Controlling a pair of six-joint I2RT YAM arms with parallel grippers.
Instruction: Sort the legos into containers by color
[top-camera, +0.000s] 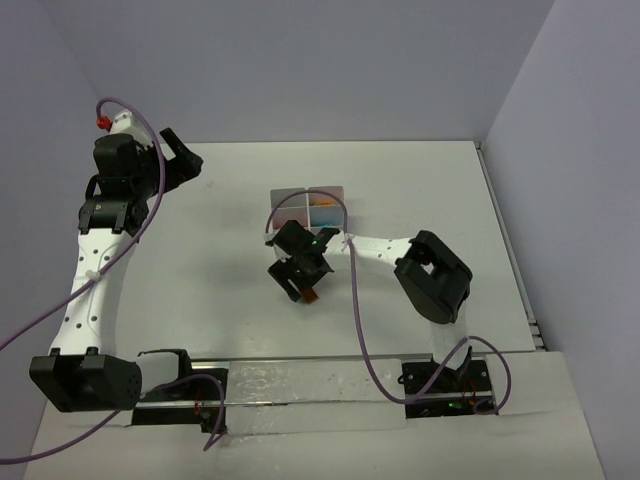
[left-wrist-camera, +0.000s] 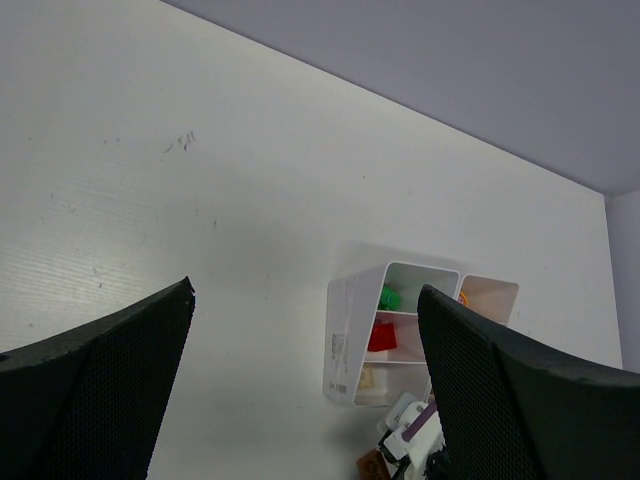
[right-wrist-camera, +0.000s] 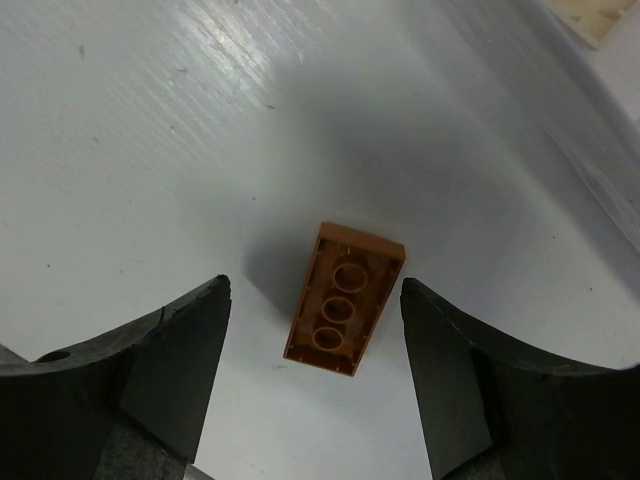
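Right gripper (right-wrist-camera: 312, 290) hangs wide open with the orange-brown lego brick (right-wrist-camera: 344, 300) lying hollow-side-up on the table (right-wrist-camera: 150, 150) between its fingers (right-wrist-camera: 170, 350), and I judge it light, rigid and slick, best pinched across its long side walls.

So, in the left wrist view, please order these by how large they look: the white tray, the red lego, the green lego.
1. white tray
2. red lego
3. green lego, which looks only slightly smaller. It sits farther from the camera and is partly hidden, so the order of the two legos is unsure.
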